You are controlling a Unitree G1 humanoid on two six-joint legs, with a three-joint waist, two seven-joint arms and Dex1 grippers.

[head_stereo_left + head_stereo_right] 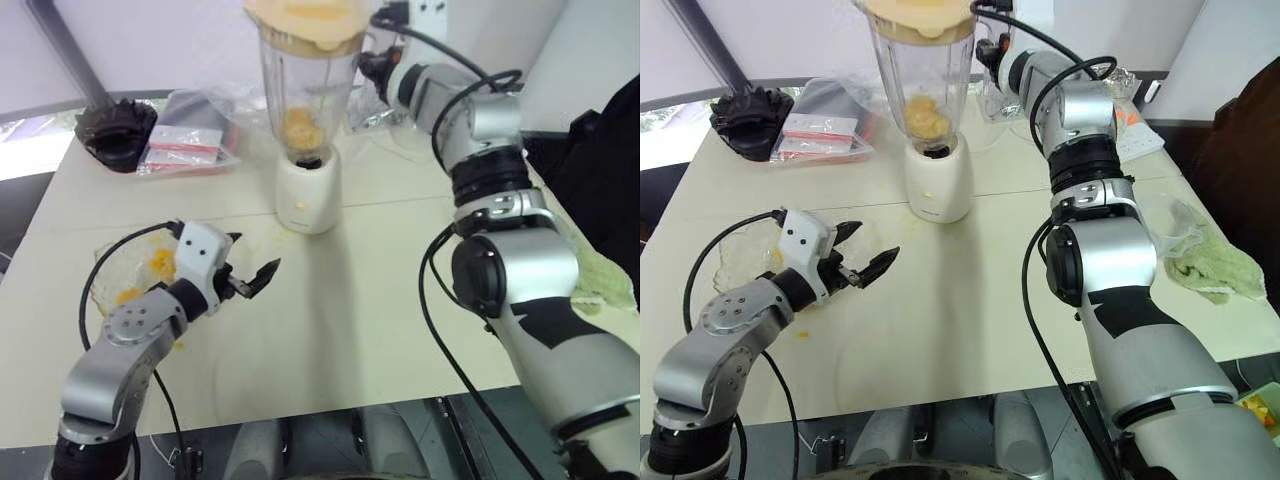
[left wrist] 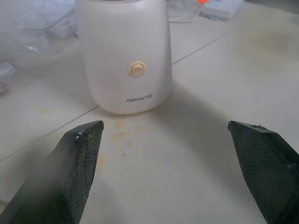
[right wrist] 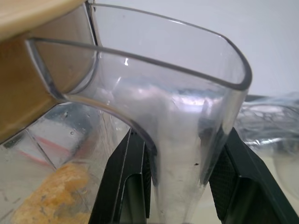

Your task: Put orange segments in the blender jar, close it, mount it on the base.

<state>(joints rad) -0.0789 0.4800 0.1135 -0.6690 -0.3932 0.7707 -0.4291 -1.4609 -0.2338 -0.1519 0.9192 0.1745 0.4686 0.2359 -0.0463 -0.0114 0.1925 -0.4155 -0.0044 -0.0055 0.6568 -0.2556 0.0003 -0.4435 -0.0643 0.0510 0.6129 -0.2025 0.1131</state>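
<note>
The clear blender jar point(image 1: 305, 90) is held upright just above the cream-white base point(image 1: 307, 195) at the middle back of the table. A cream lid point(image 1: 307, 20) sits on its top. Orange segments point(image 1: 300, 125) lie in the bottom of the jar. My right gripper point(image 3: 182, 186) reaches in from the right, shut on the jar's clear handle point(image 3: 187, 116), with one black finger on each side of it. My left gripper point(image 1: 253, 252) hovers open and empty above the table, in front and to the left of the base. More orange segments point(image 1: 160, 262) lie in a shallow clear bowl point(image 1: 105, 275) behind it.
A black ribbed part point(image 1: 118, 132) and plastic bags point(image 1: 190, 140) lie at the back left. A green cloth point(image 1: 1215, 265) sits at the table's right edge. A white power strip point(image 1: 1130, 130) lies at the back right. Juice spots mark the table before the base point(image 2: 122, 136).
</note>
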